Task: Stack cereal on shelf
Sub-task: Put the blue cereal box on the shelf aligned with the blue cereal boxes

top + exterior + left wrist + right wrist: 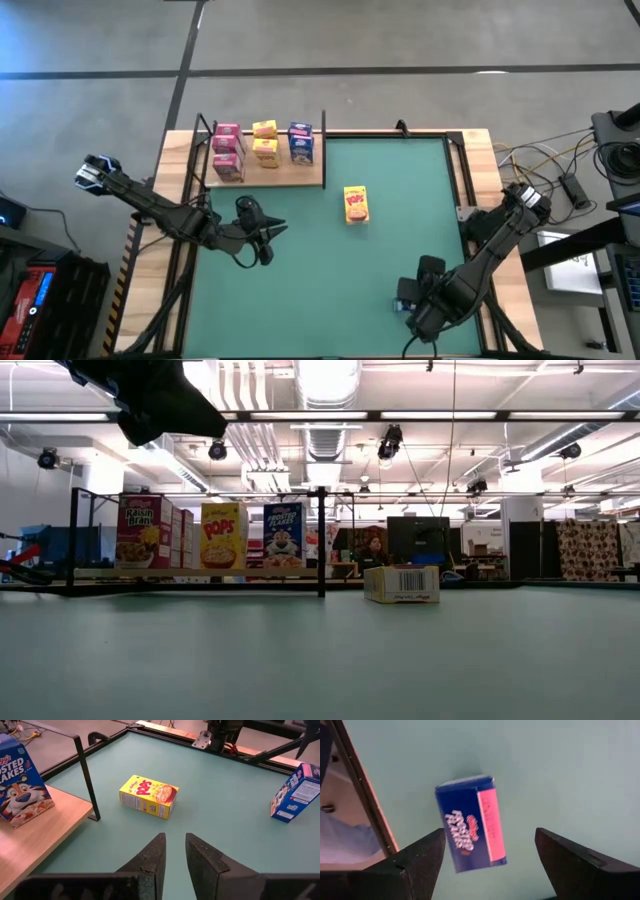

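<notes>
Cereal boxes, small printed cardboard rectangles in magenta (227, 152), yellow (265, 141) and blue (301, 143), stand on your light-wood shelf (290, 176) with thin black posts; a yellow Pops box (355, 203) lies flat on the green mat (330, 290). Your left gripper (173, 851) hovers near it, fingers narrow and empty. Your right gripper (487, 851) is spread wide above a blue Frosted Flakes box (471, 822).

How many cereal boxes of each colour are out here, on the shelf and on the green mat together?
Pink boxes: 3, closely packed, so hard to separate
Yellow boxes: 3
Blue boxes: 3
Total: 9
</notes>
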Available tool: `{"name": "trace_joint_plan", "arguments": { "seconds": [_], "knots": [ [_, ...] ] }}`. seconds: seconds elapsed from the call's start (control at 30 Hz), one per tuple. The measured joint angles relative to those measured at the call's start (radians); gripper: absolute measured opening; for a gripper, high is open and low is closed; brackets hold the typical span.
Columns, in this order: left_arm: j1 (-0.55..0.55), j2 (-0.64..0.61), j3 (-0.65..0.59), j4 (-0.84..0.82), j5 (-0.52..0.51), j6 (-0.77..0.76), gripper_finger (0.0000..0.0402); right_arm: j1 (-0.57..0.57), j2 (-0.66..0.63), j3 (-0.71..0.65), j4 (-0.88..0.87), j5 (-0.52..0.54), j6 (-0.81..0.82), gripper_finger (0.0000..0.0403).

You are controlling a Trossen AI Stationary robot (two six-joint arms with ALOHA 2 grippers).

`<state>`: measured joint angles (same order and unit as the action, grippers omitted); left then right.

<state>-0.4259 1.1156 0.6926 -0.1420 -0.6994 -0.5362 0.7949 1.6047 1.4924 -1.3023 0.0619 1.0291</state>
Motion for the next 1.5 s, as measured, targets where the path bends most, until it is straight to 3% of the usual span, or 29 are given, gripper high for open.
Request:
{"name": "trace_joint_plan", "arguments": {
  "seconds": [0.67, 0.97, 1.37, 1.5],
  "knots": [
    [0.0, 0.0, 0.0, 0.002, -0.002, -0.001, 0.0057, 0.0, -0.005, -0.031, 0.062, -0.035, -0.062, 0.0297],
    [0.0, 0.0, 0.0, 0.01, -0.002, -0.004, 0.0057, 0.0, -0.006, -0.038, 0.068, 0.018, -0.072, 0.0297],
    [0.0, -0.001, 0.0, 0.009, -0.002, -0.005, 0.0057, -0.001, 0.0, -0.171, 0.186, 0.019, -0.073, 0.0296],
    [0.0, -0.001, 0.0, 0.009, -0.002, -0.005, 0.0057, -0.001, 0.0, -0.194, 0.186, 0.019, -0.062, 0.0279]
  ]
}}
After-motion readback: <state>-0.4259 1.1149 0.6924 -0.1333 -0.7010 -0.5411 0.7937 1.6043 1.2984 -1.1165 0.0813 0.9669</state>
